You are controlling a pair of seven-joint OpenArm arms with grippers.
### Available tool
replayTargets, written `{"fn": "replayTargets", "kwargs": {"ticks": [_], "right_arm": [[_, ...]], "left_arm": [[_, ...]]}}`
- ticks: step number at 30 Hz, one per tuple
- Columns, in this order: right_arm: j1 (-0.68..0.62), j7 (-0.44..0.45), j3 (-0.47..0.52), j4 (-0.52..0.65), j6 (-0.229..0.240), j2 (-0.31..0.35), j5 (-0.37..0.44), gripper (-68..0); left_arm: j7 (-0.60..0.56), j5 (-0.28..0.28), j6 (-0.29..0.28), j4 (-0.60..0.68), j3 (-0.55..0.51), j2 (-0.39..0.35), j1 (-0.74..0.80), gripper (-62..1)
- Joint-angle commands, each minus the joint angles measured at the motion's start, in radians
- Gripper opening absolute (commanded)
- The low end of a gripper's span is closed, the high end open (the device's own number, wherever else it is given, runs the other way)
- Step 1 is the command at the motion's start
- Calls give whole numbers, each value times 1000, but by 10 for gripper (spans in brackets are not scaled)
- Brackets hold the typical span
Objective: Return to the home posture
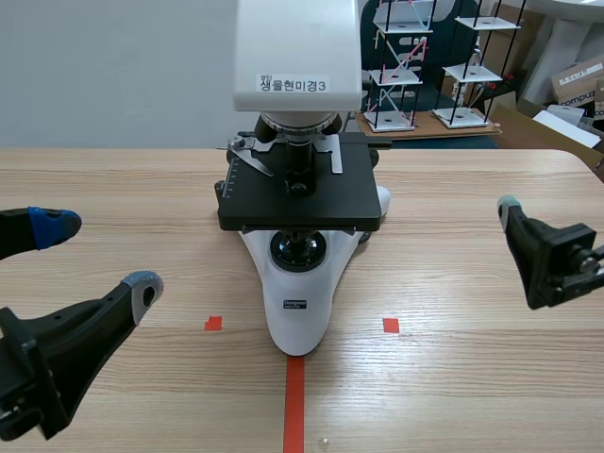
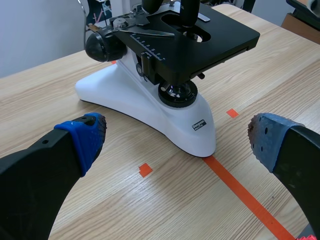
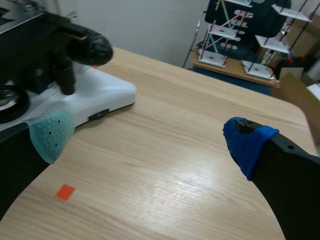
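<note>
A white microscope (image 1: 297, 302) with a black stage (image 1: 300, 193) stands at the table's middle, over the orange-red tape line. My left gripper (image 1: 99, 255) hangs open at the left, well clear of the microscope base (image 2: 150, 107), nothing between its fingers. In its wrist view the left gripper (image 2: 175, 137) frames the base, which lies ahead of it. My right gripper (image 3: 147, 132) is open too, held off to the right of the microscope (image 3: 60, 65); only one of its fingers (image 1: 514, 217) shows in the scene view.
Small orange-red tape squares (image 1: 213, 323) (image 1: 391, 325) flank the tape line (image 1: 294, 401). Behind the table stand white shelf models (image 1: 396, 66) on a board and cardboard boxes (image 1: 578, 80). The table's far right corner (image 3: 295, 107) is near the right arm.
</note>
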Motion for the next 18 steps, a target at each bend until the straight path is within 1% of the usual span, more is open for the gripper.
{"fn": "replayTargets", "kwargs": {"ticks": [1,7,11,14,18], "right_arm": [[-20,33,-3,28,-3,7,6,4],[-166,81,-3,100,-4,-20,6,4],[-243,84,-3,150,-3,-23,6,4],[-279,84,-3,180,-3,-23,6,4],[-291,83,-3,188,-3,-22,2,4]], "left_arm": [[-14,-10,-2,12,-3,0,-1,-7],[-14,-10,-2,12,-3,0,-1,-7],[-14,-9,-2,12,-3,0,-1,-7],[-14,-9,-2,12,-3,0,-1,-7],[-14,-9,-2,12,-3,0,-1,-7]]}}
